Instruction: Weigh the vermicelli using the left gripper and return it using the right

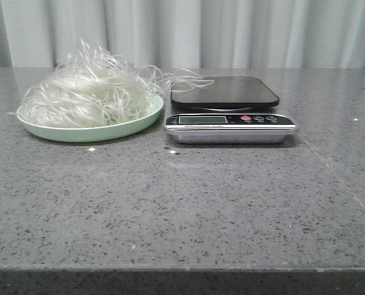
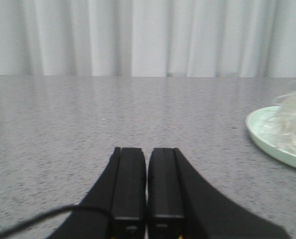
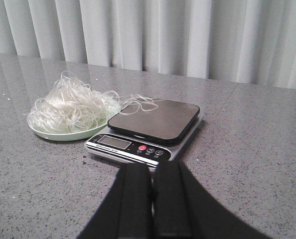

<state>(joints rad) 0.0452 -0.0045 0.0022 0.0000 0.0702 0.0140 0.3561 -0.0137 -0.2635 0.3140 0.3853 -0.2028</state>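
Nothing is weighed yet: the vermicelli point(image 1: 84, 92) sits heaped on the plate point(image 1: 118, 130), a few strands trailing onto the scale point(image 1: 228, 110) just beside it on the bench point(image 1: 182, 209). Only the wrist views show the left gripper point(image 2: 147, 154) and right gripper point(image 3: 150, 172), both with jaws clenched on nothing.

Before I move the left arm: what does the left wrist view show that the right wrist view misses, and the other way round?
Only the left wrist view shows the left gripper, fingers pressed together, empty, low over bare table.

Only the right wrist view shows the scale with its dark platform bare and stray strands lying over its corner, plus the right gripper, also closed and empty.

Both show the vermicelli heaped on the green plate, the grey table and the curtain.
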